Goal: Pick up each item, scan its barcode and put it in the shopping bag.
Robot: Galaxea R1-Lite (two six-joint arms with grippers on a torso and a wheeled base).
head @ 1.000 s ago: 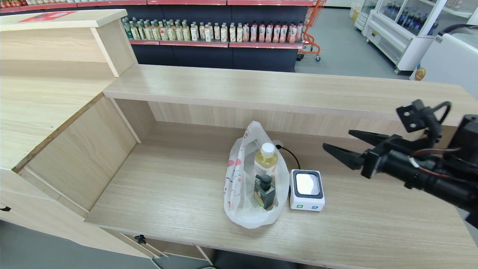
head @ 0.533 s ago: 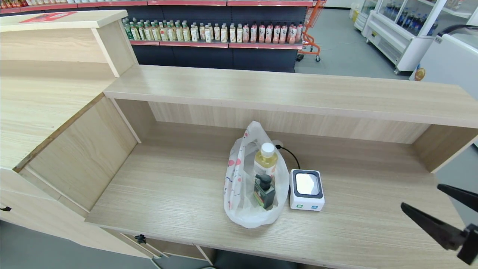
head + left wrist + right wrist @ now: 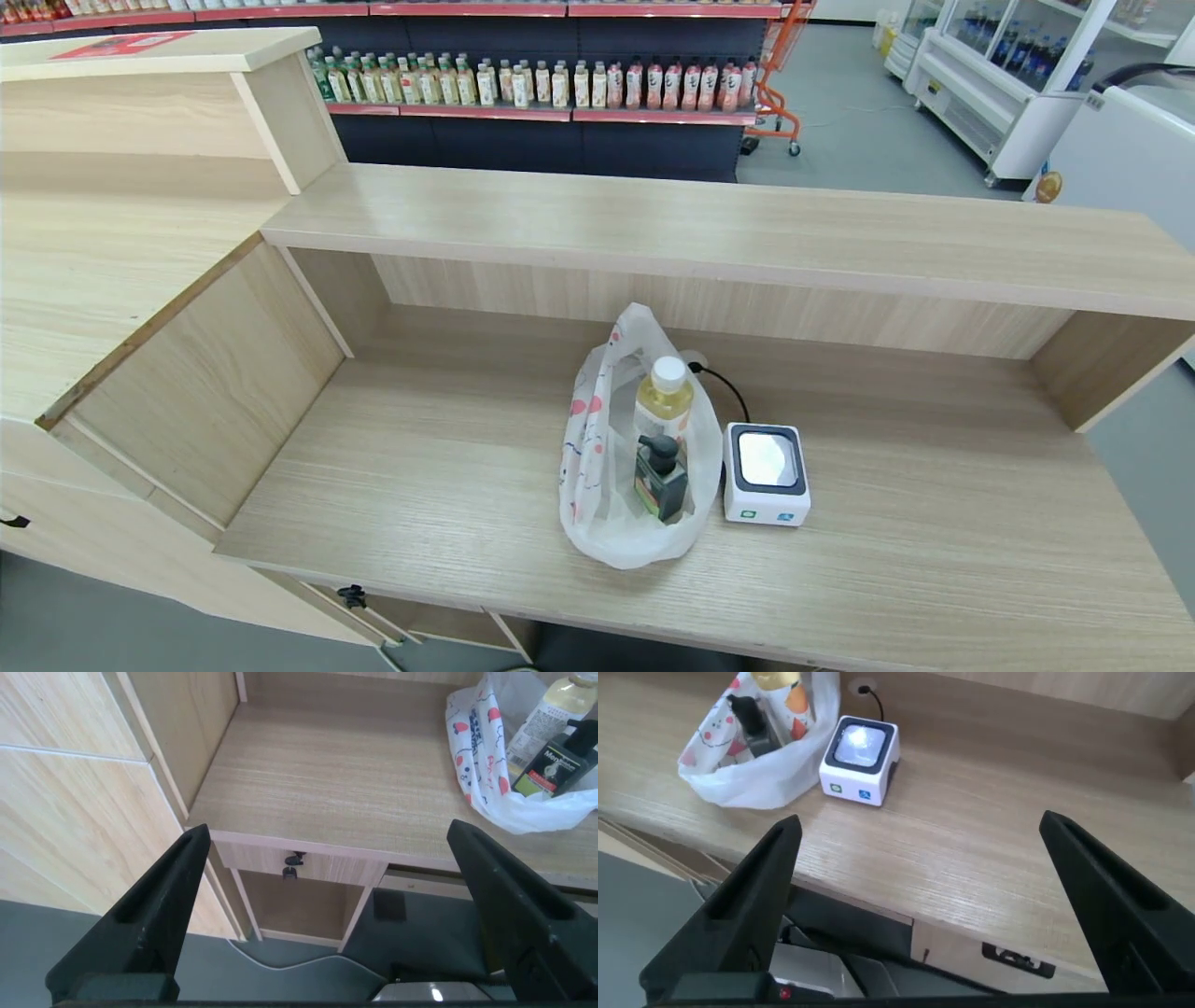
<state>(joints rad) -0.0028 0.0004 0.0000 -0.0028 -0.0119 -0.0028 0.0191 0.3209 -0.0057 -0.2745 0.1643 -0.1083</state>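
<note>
Since both items already stand inside the thin white plastic shopping bag with red spots [image 3: 581, 448], the task is judged to be at or near its end. The bag sits on the pale wood-grain counter [image 3: 439, 467], touching or just beside the small white box scanner with a dark glass top [image 3: 767, 473], whose black cable [image 3: 733, 390] runs off behind it.

Inside the bag, a clear plastic bottle of yellow liquid with a white cap [image 3: 665, 399] stands upright at the back, and a dark squarish pump bottle with a black pump head [image 3: 661, 481] stands before it.

The bag is judged limp and light, so it would crumple or shift if pushed. It would best be taken by its upper rim or handles. The clear bottle looks full, fairly heavy and smooth, and should be gripped around the labelled middle, not the cap. The pump bottle seems stiff, its flat sides offering the surer hold. Its pump head should not be used.

The left gripper [image 3: 327, 833] is spread wide and holds nothing, off the counter's front edge. The right gripper [image 3: 920, 823] is likewise spread and unladen, near the front edge, with scanner and bag beyond it.
</note>
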